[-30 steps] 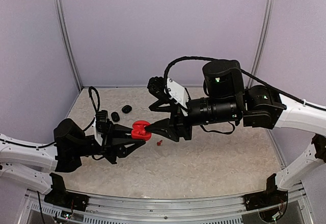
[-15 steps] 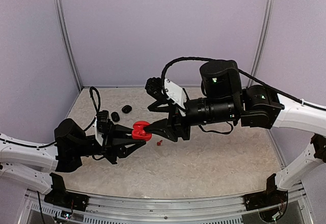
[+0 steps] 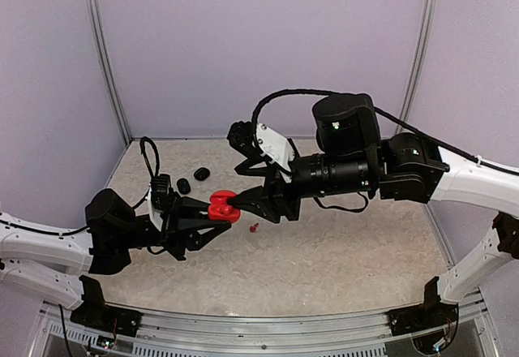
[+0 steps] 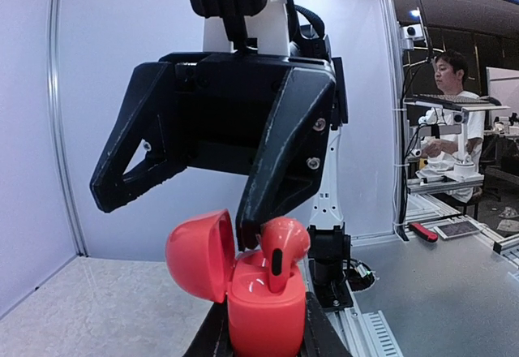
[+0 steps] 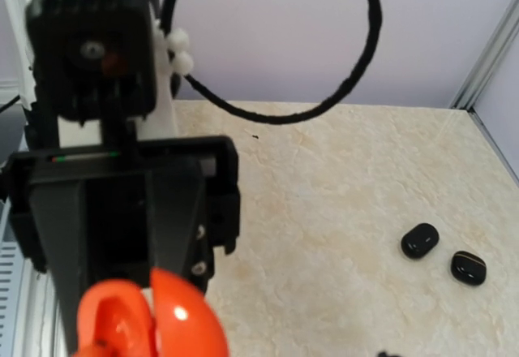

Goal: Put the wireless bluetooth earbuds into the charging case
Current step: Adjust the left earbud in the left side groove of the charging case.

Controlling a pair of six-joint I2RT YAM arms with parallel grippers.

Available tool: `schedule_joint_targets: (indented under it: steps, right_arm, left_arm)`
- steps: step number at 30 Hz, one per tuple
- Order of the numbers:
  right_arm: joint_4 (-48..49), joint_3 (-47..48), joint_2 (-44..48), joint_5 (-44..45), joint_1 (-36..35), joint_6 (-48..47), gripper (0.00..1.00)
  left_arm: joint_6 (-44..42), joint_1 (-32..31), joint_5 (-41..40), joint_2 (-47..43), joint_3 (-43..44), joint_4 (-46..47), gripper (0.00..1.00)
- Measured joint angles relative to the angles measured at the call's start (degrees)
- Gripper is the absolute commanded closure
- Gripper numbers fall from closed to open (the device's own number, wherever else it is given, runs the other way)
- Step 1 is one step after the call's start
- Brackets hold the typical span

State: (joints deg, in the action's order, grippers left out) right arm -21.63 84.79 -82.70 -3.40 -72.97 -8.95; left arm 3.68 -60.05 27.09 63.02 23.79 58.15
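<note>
My left gripper [image 3: 217, 216] is shut on the red charging case [image 3: 223, 209] and holds it upright above the table, lid open to the back. In the left wrist view the case [image 4: 268, 308] sits between my fingers. A red earbud [image 4: 281, 247] stands stem-down in one slot, its head sticking out. My right gripper [image 3: 237, 188] hangs over the case with its jaws spread wide [image 4: 174, 219]; one fingertip [image 4: 253, 231] is right beside the earbud's head. A second red earbud [image 3: 254, 228] lies on the table under the right gripper.
Two black pebble-like cases [image 3: 184, 185] [image 3: 201, 174] lie at the back left of the table; they also show in the right wrist view [image 5: 420, 241] [image 5: 468, 268]. Purple walls close the table on three sides.
My right arm has shifted a little to the left, closing on the case. The left gripper and the case have barely moved.
</note>
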Motion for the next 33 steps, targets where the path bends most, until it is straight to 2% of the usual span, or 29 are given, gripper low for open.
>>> schedule_joint_targets:
  steps: [8, 33]
  right_arm:
    - [-1.1, -0.1, 2.8, 0.5, 0.0, 1.1, 0.38]
    - [-2.4, 0.0, 0.8, -0.6, 0.0, 1.0, 0.38]
  left_arm:
    - [0.4, 0.2, -0.2, 0.0, 0.0, 1.6, 1.0]
    - [0.1, 0.2, -0.3, 0.4, 0.0, 1.6, 1.0]
